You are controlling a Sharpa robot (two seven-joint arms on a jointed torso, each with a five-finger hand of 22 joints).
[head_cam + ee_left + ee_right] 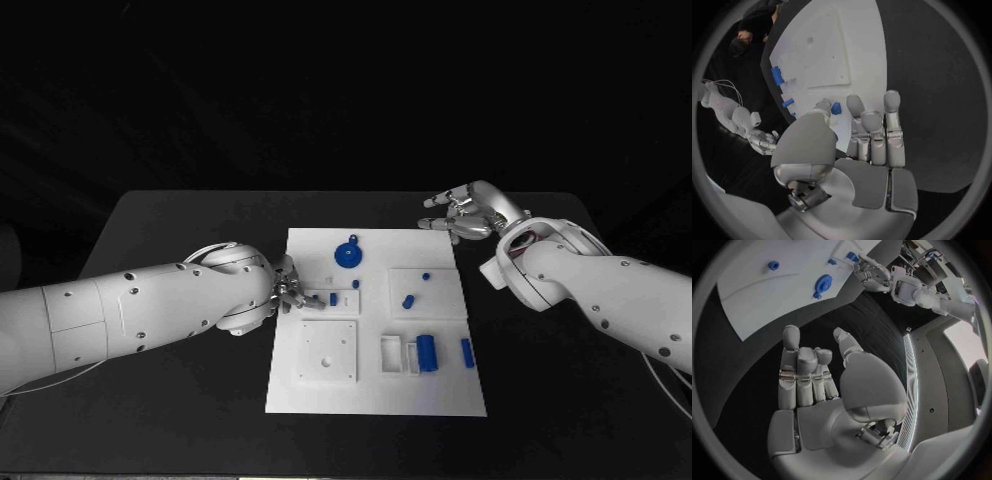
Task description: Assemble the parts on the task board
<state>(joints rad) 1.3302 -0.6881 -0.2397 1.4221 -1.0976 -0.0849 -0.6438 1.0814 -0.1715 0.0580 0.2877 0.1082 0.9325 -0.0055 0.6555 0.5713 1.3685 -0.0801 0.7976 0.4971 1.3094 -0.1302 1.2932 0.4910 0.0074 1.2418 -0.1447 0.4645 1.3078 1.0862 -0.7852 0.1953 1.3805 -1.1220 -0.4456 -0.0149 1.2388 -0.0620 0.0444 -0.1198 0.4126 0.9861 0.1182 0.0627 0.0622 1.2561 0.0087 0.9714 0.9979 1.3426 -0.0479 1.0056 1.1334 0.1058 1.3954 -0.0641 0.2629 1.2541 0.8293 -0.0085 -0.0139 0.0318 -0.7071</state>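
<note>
We saw the white rectangular task board [378, 395] flat mid-table on the black table [173, 215]. Left hand [293, 288] sat at the board's left edge, fingertips down by a small blue peg [333, 298] — whether it pinched the peg we couldn't tell; the wrist cam showed fingers [878, 131] pressed together w/ the thumb near a blue piece [836, 108]. Right hand [464, 212] hovered off the board's far right corner, holding nothing, fingers loosely curled, side by side. On the board: a round blue disc part [348, 254] near the far edge, a blue cylinder [428, 351] beside a white holder, a short blue bar [467, 351] just beside it.
</note>
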